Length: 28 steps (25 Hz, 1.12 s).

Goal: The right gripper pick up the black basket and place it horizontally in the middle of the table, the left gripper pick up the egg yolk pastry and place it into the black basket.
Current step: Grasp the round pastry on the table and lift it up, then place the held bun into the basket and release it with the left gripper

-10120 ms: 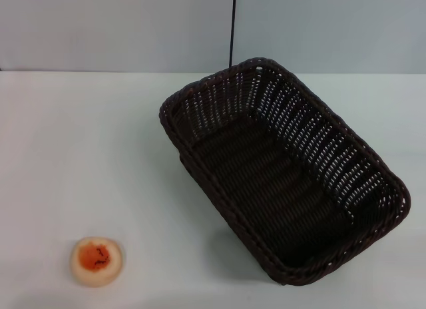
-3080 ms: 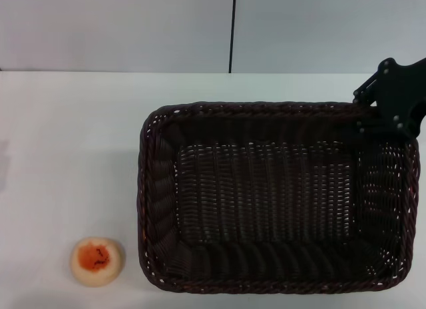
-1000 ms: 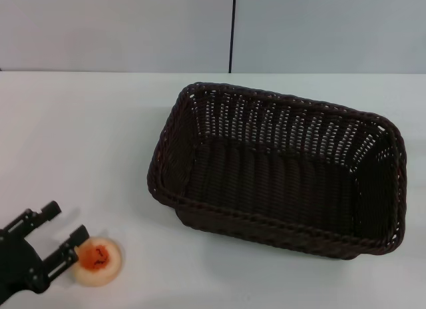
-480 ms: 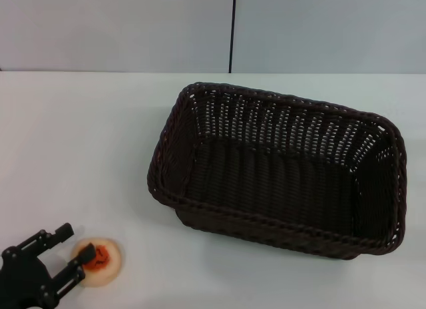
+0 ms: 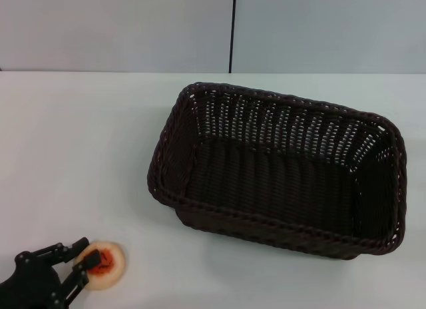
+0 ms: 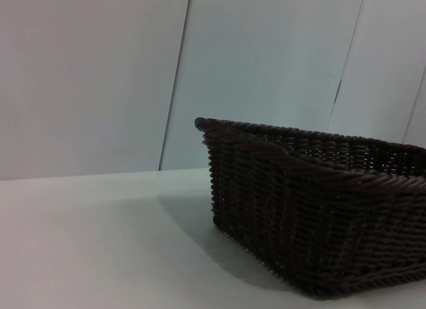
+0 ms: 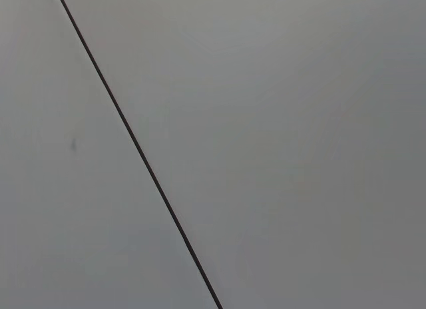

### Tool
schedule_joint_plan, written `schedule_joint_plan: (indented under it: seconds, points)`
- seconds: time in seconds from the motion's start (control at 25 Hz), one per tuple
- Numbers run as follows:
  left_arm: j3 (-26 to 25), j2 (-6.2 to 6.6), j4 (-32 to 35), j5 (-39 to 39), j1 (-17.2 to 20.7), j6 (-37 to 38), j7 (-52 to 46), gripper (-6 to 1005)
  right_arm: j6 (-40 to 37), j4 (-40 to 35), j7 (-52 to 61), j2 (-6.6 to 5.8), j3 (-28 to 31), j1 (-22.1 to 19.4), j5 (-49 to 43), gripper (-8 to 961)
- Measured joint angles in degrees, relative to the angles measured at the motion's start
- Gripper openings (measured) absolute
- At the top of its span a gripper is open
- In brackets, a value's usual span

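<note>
- Dark brown-black wicker makes up the black basket (image 5: 279, 172): a large rectangle with rounded corners, a braided rim and slatted sides that let the pale surface show through.
- It sits on the white table (image 5: 80, 142), filling the middle and the 3 o'clock side of my head view, its long axis running roughly from 10 o'clock to 4 o'clock rather than square across.
- From my left wrist the basket (image 6: 319, 209) shows side-on, upright on the tabletop, its woven wall and thick rim plain to see, with a grey panelled wall behind it.
- The egg yolk pastry (image 5: 106, 266) is a small round cream bun with an orange-red centre and dark specks, lying on the table at about 7 o'clock, well apart from the basket and far smaller than it.
- My left gripper (image 5: 83, 258) is at that same 7 o'clock corner, low over the table. Its jaws stand narrowly parted, one finger touching the pastry's orange top and the other just beside the bun's rim at its 11 o'clock side.
- I cannot tell whether the pastry is truly pinched; it lies flat on the table.
- My right gripper is out of sight; its wrist camera looks only at a plain grey wall crossed by a thin dark seam (image 7: 133, 142).
</note>
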Motion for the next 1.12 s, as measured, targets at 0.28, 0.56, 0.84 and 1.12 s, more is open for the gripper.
schedule_joint_plan:
  seconds: [0.28,0.56,0.84,1.12]
  points:
    - [-0.1,-0.04,-0.3,0.0,-0.2,0.5,-0.2,174,0.2,0.1,0.0,0.00,0.0,0.1,0.0,300]
    - [-5.4,-0.03,-1.3,-1.4,-1.4,8.2,-2.8,58,0.3,0.7,0.0,0.00,0.0,0.4,-0.3,300]
    - [-13.7,-0.18,-8.8,-1.8,-7.9,10.7,-3.1,49,0.3,1.2,0.0,0.00,-0.1,0.4,-2.3,300]
    - [-11.8,-0.54,-12.4,-1.0,-15.4,9.4,-2.1,47,0.4,2.2,0.0,0.00,-0.1,0.0,-2.5,300]
